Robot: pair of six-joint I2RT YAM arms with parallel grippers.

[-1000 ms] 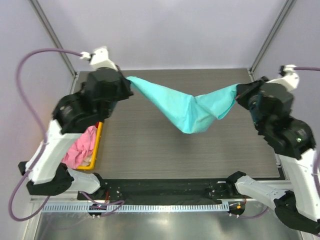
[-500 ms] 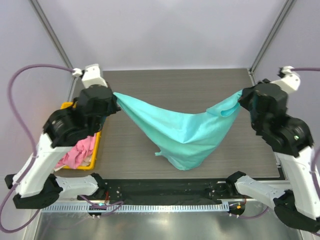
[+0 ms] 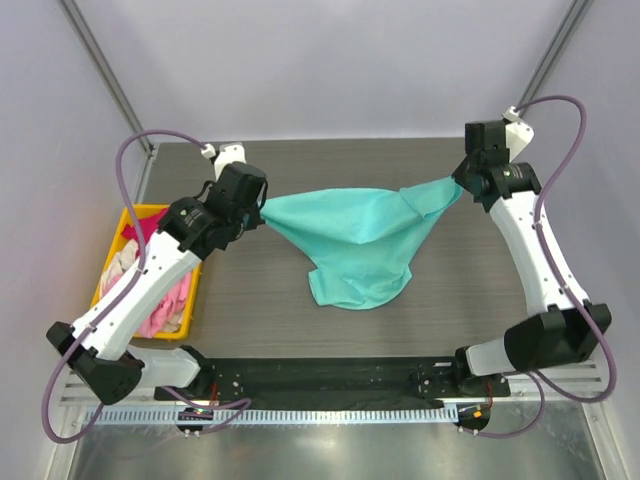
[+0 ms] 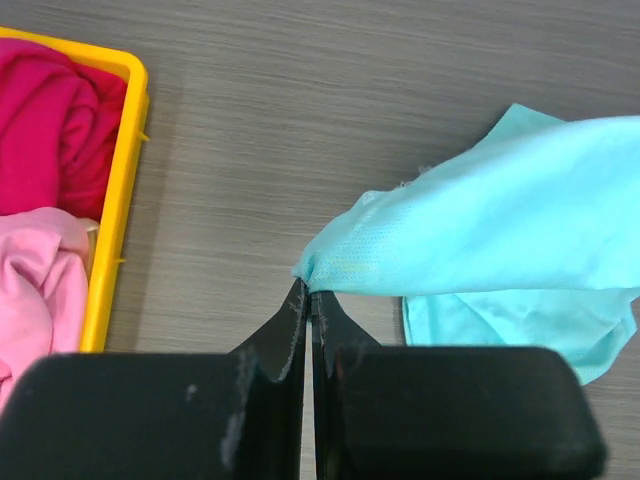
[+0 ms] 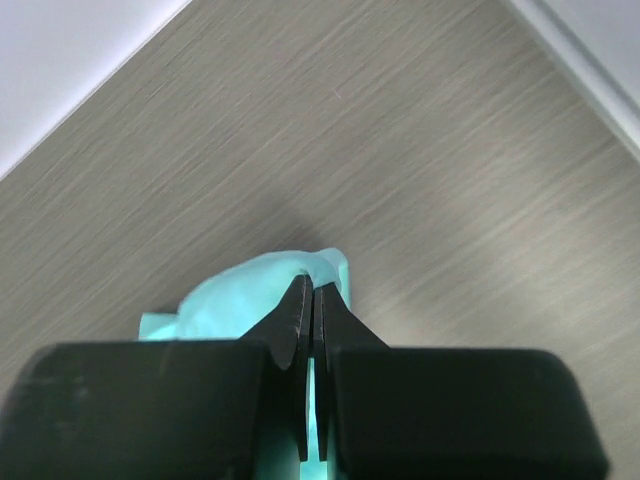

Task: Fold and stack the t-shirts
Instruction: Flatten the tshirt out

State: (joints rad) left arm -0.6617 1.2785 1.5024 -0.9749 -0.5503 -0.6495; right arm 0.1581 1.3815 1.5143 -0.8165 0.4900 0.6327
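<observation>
The left claw (image 4: 307, 289) and right claw (image 5: 308, 284) each clamp a teal t-shirt (image 3: 355, 238) corner; the pinched edges are hidden between the jaws.

Right tool (image 5: 308, 288) clamped on teal t-shirt (image 5: 240, 295); wood-grain table (image 5: 430, 170) below

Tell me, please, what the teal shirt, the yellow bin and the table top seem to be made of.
Teal shirt: thin, soft, matte cloth. It sags and creases where it hangs, and a fine mesh-like texture shows up close.
Yellow bin: probably hard plastic, with a smooth, even colour and a straight, stiff rim.
Table top: matte grey with fine wood-like streaks, perhaps laminate; the look leaves it open.
</observation>
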